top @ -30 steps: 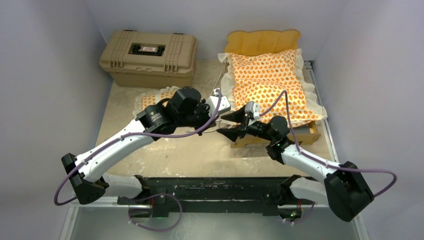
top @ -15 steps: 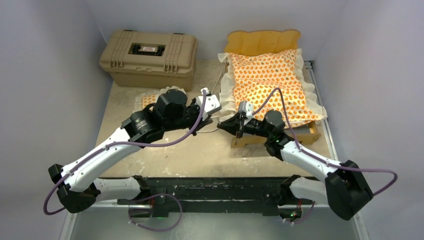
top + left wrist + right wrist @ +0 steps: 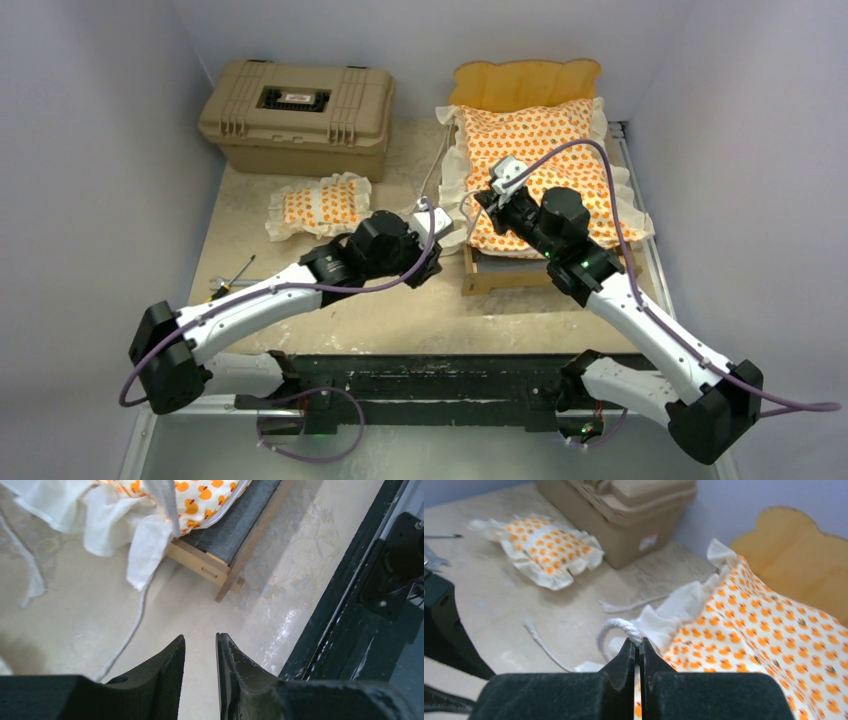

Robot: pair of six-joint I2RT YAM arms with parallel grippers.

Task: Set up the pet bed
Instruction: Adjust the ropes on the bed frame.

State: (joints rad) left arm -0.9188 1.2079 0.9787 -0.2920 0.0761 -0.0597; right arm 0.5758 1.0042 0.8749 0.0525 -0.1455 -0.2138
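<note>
Tie cord [image 3: 616,626] of mattress cushion [image 3: 749,630] between closed right pincer [image 3: 638,647] tips; left pincer [image 3: 200,642] narrow, empty.

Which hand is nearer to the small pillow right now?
Left. The left hand hovers over the table between the pillow and the bed; the right hand, pinching a white cord, is farther off over the mattress cushion.

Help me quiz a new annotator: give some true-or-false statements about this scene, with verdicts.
1. The pillow lies on the table, off the bed frame. True.
2. The right gripper is open and empty. False: it is shut on a white cord.
3. The tan case stands open. False: its lid is shut.
4. The mattress cushion lies on the bed frame. True.
5. The left gripper grips the pillow. False: it holds nothing.
</note>
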